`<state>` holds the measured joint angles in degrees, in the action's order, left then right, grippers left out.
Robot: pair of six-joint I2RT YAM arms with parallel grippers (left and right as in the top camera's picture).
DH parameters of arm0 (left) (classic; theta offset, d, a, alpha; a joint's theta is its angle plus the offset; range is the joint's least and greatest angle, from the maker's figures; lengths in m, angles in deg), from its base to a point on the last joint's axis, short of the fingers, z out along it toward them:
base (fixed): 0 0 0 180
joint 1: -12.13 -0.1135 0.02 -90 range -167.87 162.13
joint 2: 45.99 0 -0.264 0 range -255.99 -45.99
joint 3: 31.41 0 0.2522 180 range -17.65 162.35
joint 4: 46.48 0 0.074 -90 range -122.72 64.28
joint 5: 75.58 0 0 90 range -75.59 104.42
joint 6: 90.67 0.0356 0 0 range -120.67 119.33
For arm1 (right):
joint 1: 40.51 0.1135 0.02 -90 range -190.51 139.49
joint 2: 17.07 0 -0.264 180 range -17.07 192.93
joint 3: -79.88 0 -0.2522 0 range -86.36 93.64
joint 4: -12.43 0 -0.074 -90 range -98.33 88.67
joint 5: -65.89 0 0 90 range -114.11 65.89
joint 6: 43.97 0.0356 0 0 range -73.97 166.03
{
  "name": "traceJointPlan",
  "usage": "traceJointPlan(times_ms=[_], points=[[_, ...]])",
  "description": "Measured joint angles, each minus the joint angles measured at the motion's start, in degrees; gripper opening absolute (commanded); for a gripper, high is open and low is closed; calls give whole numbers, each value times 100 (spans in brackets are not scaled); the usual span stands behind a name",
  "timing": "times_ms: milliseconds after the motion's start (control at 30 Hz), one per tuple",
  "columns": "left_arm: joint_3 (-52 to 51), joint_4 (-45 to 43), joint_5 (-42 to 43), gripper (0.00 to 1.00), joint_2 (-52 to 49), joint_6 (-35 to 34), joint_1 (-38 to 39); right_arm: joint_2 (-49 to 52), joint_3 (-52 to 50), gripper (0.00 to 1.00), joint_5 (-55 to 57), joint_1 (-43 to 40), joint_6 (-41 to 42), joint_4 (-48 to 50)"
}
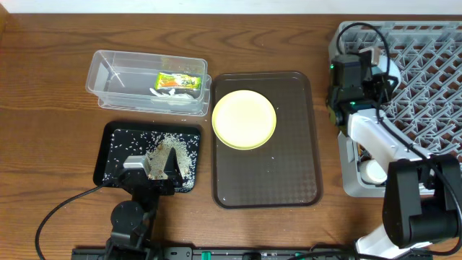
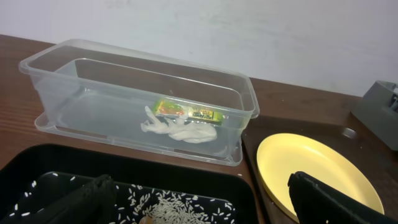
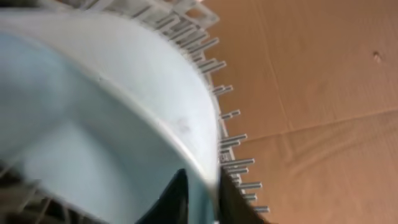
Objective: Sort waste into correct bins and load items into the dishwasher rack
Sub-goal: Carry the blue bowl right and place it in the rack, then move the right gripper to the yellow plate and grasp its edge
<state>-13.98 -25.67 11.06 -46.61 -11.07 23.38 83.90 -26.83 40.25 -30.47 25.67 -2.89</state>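
Note:
The clear tub [image 1: 115, 81] holds the green-and-orange wrapper [image 1: 178, 81], which also shows in the left wrist view [image 2: 186, 112] beside a crumpled white scrap [image 2: 180, 130]. The black tray [image 1: 114, 137] holds scattered rice crumbs [image 1: 177, 155]. My left gripper [image 2: 199, 208] is open and empty high above that tray. The yellow plate [image 1: 244, 119] lies on the brown tray [image 1: 289, 166]. My right gripper [image 3: 208, 196] is shut on the rim of the light blue bowl [image 3: 106, 124] at the left side of the grey rack [image 1: 419, 58]. A white bowl [image 1: 374, 171] sits in the rack's near corner. The chopsticks are out of view.
The brown tray lies between the two bins and the rack. The rack's upright tines [image 3: 233, 140] stand close beside the bowl's rim. Cables [image 1: 72, 198] trail from both arms.

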Motion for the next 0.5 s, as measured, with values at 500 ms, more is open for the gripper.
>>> traceJointPlan(times_ms=[500], points=[[0, 0, 0, 91, 0, 0, 0, -343, -13, 60, -1073, 605, 1838, -1832]])
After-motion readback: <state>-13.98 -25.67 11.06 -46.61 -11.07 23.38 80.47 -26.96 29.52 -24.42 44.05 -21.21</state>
